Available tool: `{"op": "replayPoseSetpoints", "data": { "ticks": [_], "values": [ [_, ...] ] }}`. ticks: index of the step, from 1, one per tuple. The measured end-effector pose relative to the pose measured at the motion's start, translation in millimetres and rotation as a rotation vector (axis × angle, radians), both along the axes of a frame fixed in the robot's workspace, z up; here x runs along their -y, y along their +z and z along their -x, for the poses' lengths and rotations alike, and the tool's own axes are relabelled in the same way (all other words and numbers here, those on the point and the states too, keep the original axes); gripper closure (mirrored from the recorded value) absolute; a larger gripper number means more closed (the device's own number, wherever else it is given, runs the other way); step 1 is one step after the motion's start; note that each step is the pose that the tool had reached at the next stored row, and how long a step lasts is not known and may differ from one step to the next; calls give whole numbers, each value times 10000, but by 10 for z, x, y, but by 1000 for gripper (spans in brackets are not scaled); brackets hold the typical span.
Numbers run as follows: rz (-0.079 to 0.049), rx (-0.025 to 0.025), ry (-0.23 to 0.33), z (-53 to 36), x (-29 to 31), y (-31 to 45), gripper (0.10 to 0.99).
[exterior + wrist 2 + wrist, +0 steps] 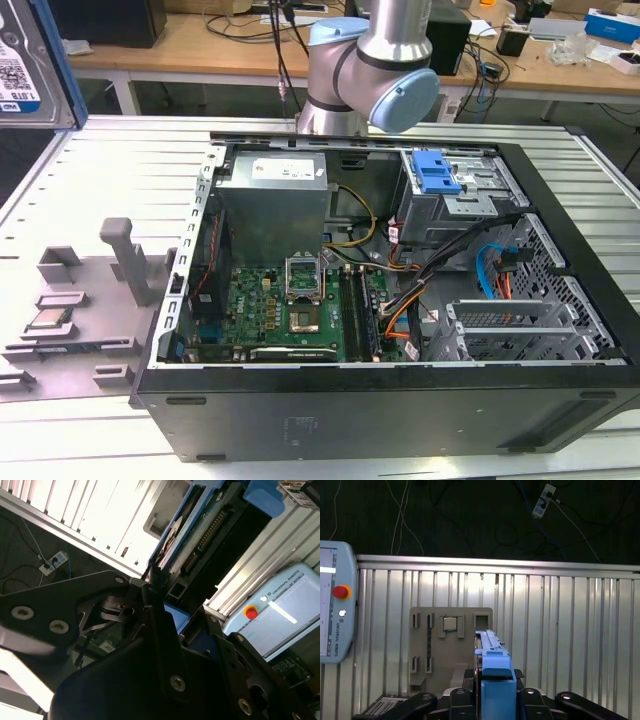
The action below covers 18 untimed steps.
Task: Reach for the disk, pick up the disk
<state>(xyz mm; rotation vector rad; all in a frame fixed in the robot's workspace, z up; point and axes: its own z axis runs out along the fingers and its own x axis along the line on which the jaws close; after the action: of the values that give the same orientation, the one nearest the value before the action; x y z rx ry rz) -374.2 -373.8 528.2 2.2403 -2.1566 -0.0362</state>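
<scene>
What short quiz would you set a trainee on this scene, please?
1. True or false: the computer case on the table has its side closed.
2. In the first wrist view, what is the pincer holding? A) the disk in its blue carrier; B) a loose cable; C) a screwdriver.
3. Fill in: the small square CPU chip rests on a ___ fixture lying on the ribbed table.

Key: 1 false, the case is open and its board shows; 2 A; 3 gray.
</scene>
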Motion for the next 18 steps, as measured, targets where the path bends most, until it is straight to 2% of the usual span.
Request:
{"op": "replayPoseSetpoints", "data": {
  "ticks": [7, 10, 11, 18],
  "values": [
    [8, 1, 0, -242, 0, -1, 718],
    [12, 1, -1, -365, 0, -1, 718],
    [14, 1, 0, -438, 0, 0, 718],
    [23, 1, 1, -677, 0, 0, 718]
  ]
}}
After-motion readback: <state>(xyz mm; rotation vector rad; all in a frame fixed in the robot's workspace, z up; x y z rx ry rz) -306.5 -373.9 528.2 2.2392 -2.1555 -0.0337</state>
